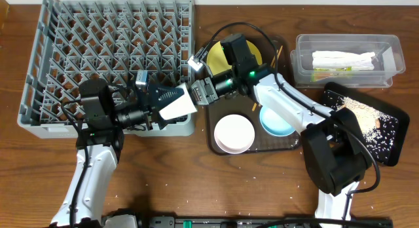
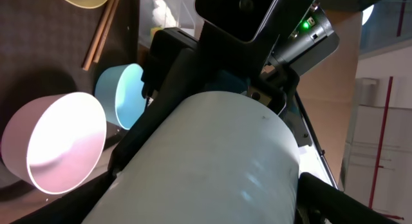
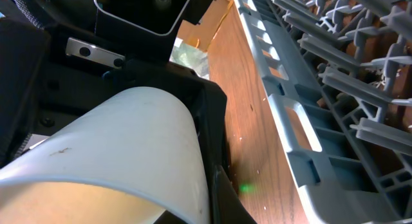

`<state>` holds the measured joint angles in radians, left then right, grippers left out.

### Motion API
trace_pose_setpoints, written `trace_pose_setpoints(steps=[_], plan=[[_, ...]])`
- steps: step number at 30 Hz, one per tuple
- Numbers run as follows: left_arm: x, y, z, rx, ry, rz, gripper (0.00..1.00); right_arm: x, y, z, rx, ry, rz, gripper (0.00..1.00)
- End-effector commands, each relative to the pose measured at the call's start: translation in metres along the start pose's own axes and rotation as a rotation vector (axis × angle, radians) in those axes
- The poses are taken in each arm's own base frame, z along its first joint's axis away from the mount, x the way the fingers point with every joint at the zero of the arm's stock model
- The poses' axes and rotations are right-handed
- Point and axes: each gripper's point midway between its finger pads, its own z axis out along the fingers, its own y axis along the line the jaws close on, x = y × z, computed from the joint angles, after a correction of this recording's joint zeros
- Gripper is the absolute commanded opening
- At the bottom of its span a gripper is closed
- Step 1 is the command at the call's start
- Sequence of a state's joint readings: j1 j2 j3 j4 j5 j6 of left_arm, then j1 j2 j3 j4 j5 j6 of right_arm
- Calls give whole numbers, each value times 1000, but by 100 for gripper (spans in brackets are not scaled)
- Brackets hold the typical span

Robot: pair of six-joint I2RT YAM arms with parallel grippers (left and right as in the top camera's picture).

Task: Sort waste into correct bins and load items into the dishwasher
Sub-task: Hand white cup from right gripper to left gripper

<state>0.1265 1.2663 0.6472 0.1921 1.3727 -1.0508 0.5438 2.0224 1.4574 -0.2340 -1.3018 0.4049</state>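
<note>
Pinching the small white cup, the right jaws sit clamped — left jaws straddle it, grip unclear.

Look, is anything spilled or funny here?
Rice scraps lie scattered loose over the black tray, some grains far from the heap. The small white cup hangs sideways in the air, pinched by the right gripper, with the open left gripper around it, beside the grey rack.

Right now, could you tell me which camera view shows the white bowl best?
Overhead: the white bowl shows whole, rim unobstructed. The left wrist view catches it obliquely, washed out by glare; the right wrist view misses it.
</note>
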Motion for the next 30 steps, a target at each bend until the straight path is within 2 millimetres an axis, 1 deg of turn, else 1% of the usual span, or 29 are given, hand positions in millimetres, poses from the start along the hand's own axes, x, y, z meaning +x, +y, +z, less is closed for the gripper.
trace_pose_setpoints(steps=[1, 3, 5, 7, 9, 13, 16, 17, 21, 23, 24, 25, 27, 30], plan=[[-7, -1, 0, -11, -30, 9, 88, 6, 4, 4, -48, 28, -7, 1], [-7, -1, 0, -11, -30, 9, 87, 6, 3, 4, -47, 27, -8, 1], [-7, -1, 0, -11, -30, 8, 81, 5, 2, 3, -40, 23, -10, 1], [-7, -1, 0, -10, -29, 8, 68, 4, 0, 3, -27, 17, -11, 1], [-6, -1, 0, -9, -26, 8, 59, 2, -3, 3, -9, 10, 0, 1], [-6, -1, 0, -9, -26, 8, 46, -1, -3, 3, -7, 2, -6, 1], [-6, -1, 0, -9, -26, 8, 39, -4, -1, 3, -10, -4, -5, 2], [-6, -1, 0, -9, -26, 9, 38, -4, -1, 3, -11, -6, -12, 5], [-7, -1, 0, -9, -27, 10, 32, -7, -1, 1, -11, -16, -30, 31], [-7, -2, 0, -6, -29, 25, 29, -11, -2, -4, -7, -31, -42, 40], [-8, -4, 0, -2, -31, 43, 28, -18, -6, -13, 4, -56, -42, 45], [-9, -5, 0, 0, -33, 50, 28, -22, -10, -20, 23, -77, -26, 49], [-9, -6, 0, 1, -36, 59, 28, -29, -18, -34, 50, -114, -13, 52], [-11, -6, 0, -2, -44, 63, 27, -37, -27, -55, 74, -159, -4, 55]])
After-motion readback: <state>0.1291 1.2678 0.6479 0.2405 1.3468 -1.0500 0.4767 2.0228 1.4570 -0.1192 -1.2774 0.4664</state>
